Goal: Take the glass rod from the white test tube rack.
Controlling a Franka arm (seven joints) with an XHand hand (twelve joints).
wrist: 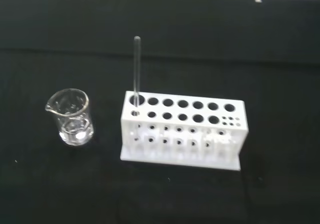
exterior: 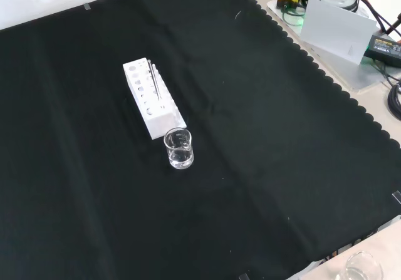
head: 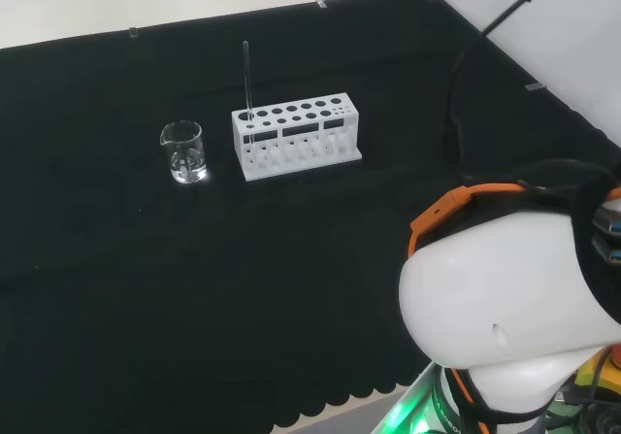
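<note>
Glass rod [wrist: 136,68] upright in white test tube rack [wrist: 183,129] end hole, beaker [wrist: 72,117] at nine o'clock; hand state: cannot tell.

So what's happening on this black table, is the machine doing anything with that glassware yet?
Nothing is being handled yet. A thin glass rod stands upright in an end hole of the white test tube rack, at the end nearest a small clear beaker that sits apart from the rack on the black cloth. The robot's arm is at the right of the head view, away from the rack. The rod is untouched and still to be taken out.
</note>
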